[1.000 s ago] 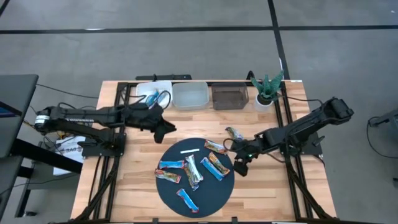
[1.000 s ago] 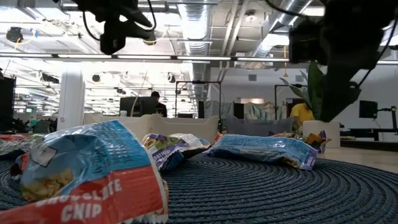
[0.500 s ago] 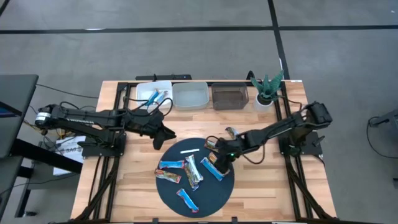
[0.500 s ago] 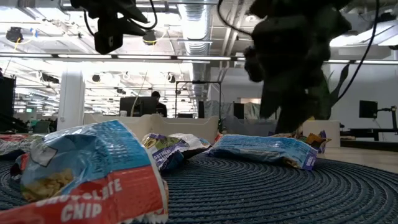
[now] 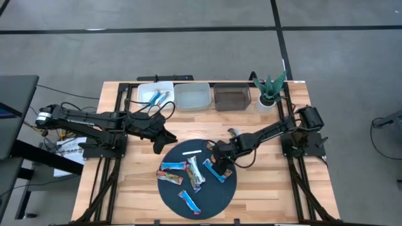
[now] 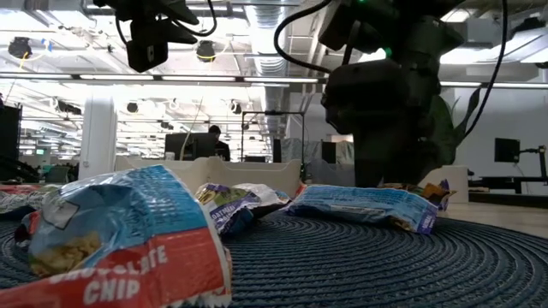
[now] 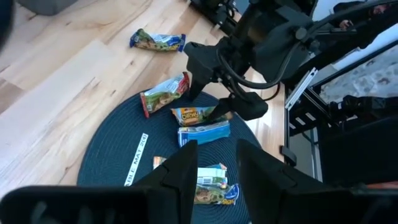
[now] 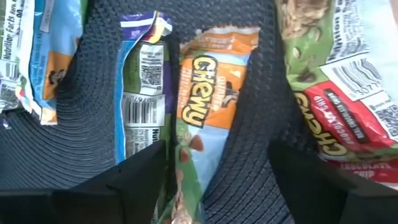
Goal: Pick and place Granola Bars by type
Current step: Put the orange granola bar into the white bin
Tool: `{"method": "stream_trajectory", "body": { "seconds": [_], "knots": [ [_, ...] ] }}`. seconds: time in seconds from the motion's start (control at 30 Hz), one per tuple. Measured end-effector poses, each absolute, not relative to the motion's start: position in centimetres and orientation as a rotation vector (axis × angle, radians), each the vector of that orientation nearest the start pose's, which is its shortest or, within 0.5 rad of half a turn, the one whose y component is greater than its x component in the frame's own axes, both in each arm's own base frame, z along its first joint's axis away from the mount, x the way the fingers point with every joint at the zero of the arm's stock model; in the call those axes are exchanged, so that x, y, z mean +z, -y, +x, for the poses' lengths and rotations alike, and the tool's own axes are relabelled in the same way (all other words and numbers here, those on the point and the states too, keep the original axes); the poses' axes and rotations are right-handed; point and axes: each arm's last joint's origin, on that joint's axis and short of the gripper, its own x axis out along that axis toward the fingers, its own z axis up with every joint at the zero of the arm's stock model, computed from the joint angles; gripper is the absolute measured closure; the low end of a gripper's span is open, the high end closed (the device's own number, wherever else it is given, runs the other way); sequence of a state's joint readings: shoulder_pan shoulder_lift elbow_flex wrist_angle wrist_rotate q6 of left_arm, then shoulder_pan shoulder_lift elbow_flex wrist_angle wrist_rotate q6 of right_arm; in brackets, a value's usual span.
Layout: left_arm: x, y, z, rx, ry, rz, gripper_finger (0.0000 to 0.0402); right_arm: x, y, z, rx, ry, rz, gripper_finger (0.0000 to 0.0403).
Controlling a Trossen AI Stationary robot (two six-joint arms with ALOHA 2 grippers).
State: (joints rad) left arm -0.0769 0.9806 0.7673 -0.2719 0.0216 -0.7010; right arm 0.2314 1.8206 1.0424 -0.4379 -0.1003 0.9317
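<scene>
Right pincer is low over the right part of the round mat, fingers spread, straddling the orange bar marked "Chewy". Right wrist view: one dark finger on each side of that wrapper, nothing gripped yet. My read: it's lined up along the bar's width so the fingers can close across the narrow side, a pre-grasp for sorting that type.

Just beside the orange bar, on one side, a blue bar; on the other, a red-and-silver bar. Tight spacing, so a finger could catch a neighbour's foil on the close.

Further out on the mat: more bars cluster at centre, one lies near the front edge, and a thin white strip lies toward the back. One more bar sits off the mat on the bare counter, right of centre.

Left pincer hangs above the counter just off the mat's back-left rim, fingers apart and empty, looks parked. Three bins line the counter's back edge: the white one at back-left already has blue bars in it, the clear one and the dark one show nothing I can make out. A potted plant stands at back-right.
</scene>
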Motion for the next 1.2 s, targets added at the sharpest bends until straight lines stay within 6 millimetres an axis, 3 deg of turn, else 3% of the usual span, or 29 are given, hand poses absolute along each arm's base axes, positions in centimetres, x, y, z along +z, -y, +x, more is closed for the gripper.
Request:
{"method": "stream_trajectory", "body": {
  "seconds": [0.13, 0.43, 0.57, 0.7, 0.87, 1.2],
  "knots": [
    [28.5, 1.7, 21.0, 0.076, -0.499, -0.672, 0.0299, 14.0, -7.9, 32.5, -0.316, -1.255, 0.726, 0.0169],
    [28.4, 1.7, 21.0, 0.074, -0.5, -0.665, 0.0299, 14.0, -8.4, 32.4, -0.261, -1.278, 0.755, 0.0321],
    [28.4, 1.7, 21.0, 0.074, -0.5, -0.666, 0.0299, 14.0, -8.4, 32.5, -0.25, -1.279, 0.762, 0.0362],
    [28.4, 1.7, 21.0, 0.075, -0.502, -0.694, 0.0299, 14.5, -8.5, 32.8, -0.241, -1.271, 0.764, 0.0378],
    [28.4, 1.7, 21.0, 0.062, -0.508, -0.706, 0.0299, 16.9, -8.3, 34.7, -0.191, -1.191, 0.762, 0.037],
    [28.4, 1.4, 21.0, 0.209, -0.452, -0.803, 0.0299, 24.4, -4.6, 38.8, -0.197, -0.965, 0.712, 0.0383]
  ]
}}
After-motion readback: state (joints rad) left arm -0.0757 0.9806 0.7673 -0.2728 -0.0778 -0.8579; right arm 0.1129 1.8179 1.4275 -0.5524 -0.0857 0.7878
